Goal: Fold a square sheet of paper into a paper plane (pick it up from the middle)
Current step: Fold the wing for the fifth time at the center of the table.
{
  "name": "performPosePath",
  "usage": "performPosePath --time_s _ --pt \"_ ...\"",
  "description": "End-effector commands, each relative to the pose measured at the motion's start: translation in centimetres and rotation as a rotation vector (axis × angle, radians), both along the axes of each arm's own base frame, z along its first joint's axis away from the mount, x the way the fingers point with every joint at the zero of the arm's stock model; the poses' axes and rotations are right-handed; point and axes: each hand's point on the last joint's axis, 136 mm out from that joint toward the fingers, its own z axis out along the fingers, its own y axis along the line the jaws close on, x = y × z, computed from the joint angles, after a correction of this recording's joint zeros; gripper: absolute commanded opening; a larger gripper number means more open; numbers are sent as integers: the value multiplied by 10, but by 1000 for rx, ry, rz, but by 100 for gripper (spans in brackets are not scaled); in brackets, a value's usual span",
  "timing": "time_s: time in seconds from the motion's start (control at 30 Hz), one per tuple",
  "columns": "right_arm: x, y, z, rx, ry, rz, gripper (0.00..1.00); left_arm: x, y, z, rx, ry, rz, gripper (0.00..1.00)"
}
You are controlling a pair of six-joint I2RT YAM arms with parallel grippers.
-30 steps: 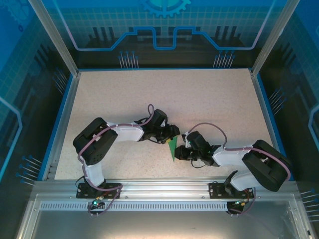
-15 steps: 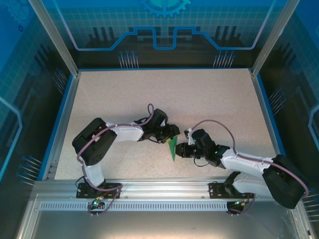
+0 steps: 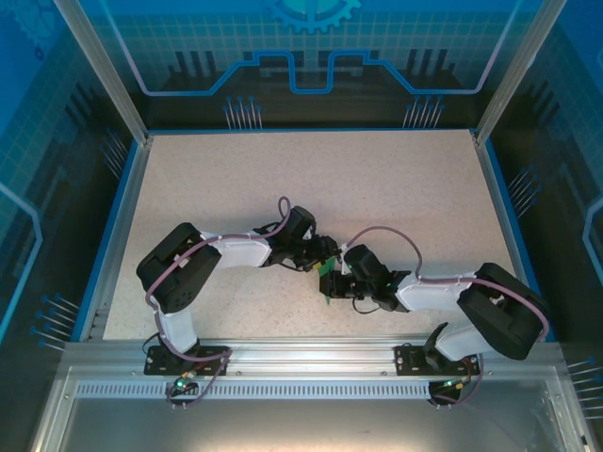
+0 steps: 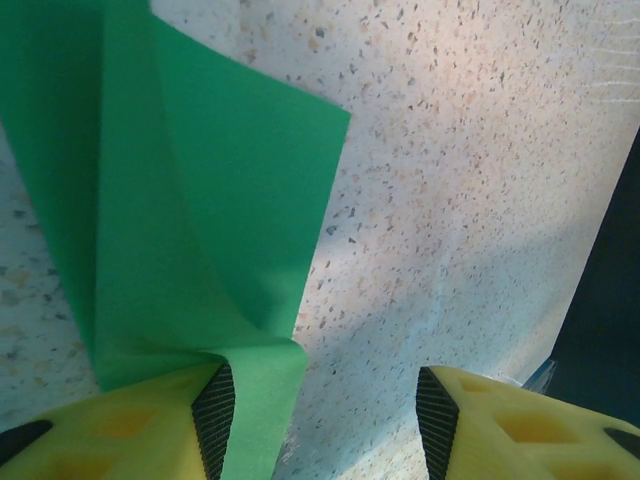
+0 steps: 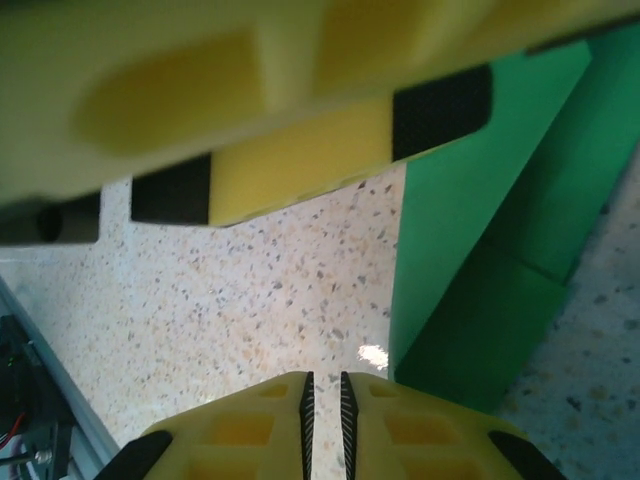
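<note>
Two arms meet tip to tip over the near middle of the speckled table (image 3: 396, 188): the left arm (image 3: 236, 252) and the right arm (image 3: 443, 292), each stretched low toward the other. Between their tips lies the green paper (image 3: 325, 284), folded into a narrow layered shape with a pointed end.

From the left wrist, the green paper (image 4: 180, 200) runs forward from one finger of the left gripper (image 4: 325, 395). Its near end lies against that finger's black pad (image 4: 213, 415), and its upper layer bows instead of lying flat. The other finger (image 4: 437, 415) stands well apart, with bare table in the gap, so these fingers are spread wide and grip nothing.

From the right wrist, the right gripper (image 5: 323, 385) has its two fingers (image 5: 250, 430) drawn narrow, only a thin slit between the pads and nothing in it. The green paper (image 5: 480, 250) sits just beside them, off to one side of the tips. Ahead of them a yellow finger of the left gripper (image 5: 300, 150) crosses the view, its end meeting the paper's far edge.
</note>
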Motion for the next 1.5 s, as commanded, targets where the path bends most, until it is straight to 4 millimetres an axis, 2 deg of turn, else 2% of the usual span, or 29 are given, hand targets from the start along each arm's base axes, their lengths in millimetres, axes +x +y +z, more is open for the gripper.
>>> performPosePath --time_s 0.0,0.1,0.23,0.37,0.63,0.7,0.87,1.03,1.33,1.47 --pt "-8 -11 -22 -67 55 -8 17 3 -6 11 -31 -32 -12 56" --pt "-21 -31 -44 -127 119 -24 16 3 -7 14 -30 -40 -19 56" --pt "-31 -48 -56 -174 147 -35 15 5 -6 15 -30 -43 -18 56" --pt "-31 -50 -58 -181 157 -30 15 5 -7 20 -42 -56 -22 57" --pt "-30 -51 -60 -182 175 -6 13 13 6 62 -96 -168 -25 59" --pt "-28 -51 -59 -178 174 -3 13 12 8 65 -104 -180 -39 56" --pt "-25 -48 -57 -171 168 19 12 8 9 53 -148 -160 -65 49" --pt "-22 -46 -58 -170 169 31 12 10 3 43 -196 -144 -83 47" --pt "-21 -45 -57 -168 169 30 12 13 8 9 -146 -85 -70 40" --pt "-23 -46 -59 -172 180 39 12 19 9 0 -133 -93 -68 39"
